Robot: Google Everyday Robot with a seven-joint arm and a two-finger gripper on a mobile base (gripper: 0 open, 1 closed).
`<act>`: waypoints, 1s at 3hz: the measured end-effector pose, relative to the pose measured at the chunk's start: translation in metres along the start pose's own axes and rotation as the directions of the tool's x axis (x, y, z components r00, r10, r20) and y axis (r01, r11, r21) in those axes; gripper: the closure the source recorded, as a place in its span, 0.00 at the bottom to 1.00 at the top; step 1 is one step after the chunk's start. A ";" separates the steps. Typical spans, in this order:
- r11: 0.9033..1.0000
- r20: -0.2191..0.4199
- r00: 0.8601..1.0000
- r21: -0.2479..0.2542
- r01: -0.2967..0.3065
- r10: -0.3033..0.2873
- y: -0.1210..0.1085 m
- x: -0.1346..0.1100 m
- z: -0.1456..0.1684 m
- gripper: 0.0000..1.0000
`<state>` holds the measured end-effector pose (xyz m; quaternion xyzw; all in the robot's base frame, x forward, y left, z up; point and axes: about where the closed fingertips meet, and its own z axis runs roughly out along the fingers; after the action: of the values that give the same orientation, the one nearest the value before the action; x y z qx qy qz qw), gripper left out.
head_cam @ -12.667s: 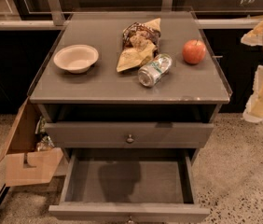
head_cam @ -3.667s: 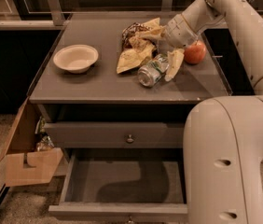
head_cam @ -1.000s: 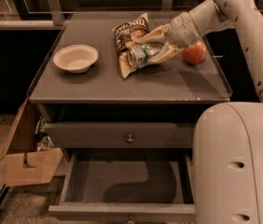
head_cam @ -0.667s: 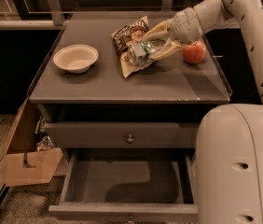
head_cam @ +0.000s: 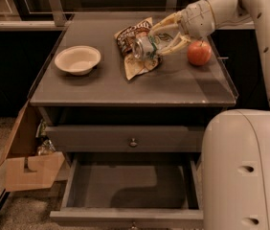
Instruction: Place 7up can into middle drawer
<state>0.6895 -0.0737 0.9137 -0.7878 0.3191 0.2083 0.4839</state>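
Note:
My gripper (head_cam: 160,38) is shut on the 7up can (head_cam: 146,46), a silver can with a green and white label. It holds the can on its side, lifted above the cabinet top, over the brown and tan snack bag (head_cam: 134,49). The arm reaches in from the upper right. The middle drawer (head_cam: 130,187) stands pulled open below, its flat grey floor bare, low walls around it. The drawer above (head_cam: 133,139) is closed, showing a grey front with a knob.
A white bowl (head_cam: 77,60) sits on the left of the cabinet top (head_cam: 101,85). A red apple (head_cam: 198,53) sits right of the gripper. A cardboard box (head_cam: 27,162) stands on the floor left of the cabinet. My white arm (head_cam: 245,171) fills the lower right.
The gripper closed on the can, lifted it off the cabinet top and carried it a little left over the snack bag. The bag shifted left as well.

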 end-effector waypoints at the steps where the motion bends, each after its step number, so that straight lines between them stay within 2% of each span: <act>1: 0.999 0.063 0.997 -0.010 0.047 -0.046 0.002 -0.013 0.000 1.00; 2: 0.995 0.068 0.994 0.048 0.087 -0.090 -0.001 -0.023 -0.018 1.00; 3: 0.999 0.068 0.997 0.019 0.030 -0.031 0.016 -0.026 -0.014 1.00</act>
<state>0.6600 -0.0836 0.9266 -0.7805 0.2923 0.2248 0.5048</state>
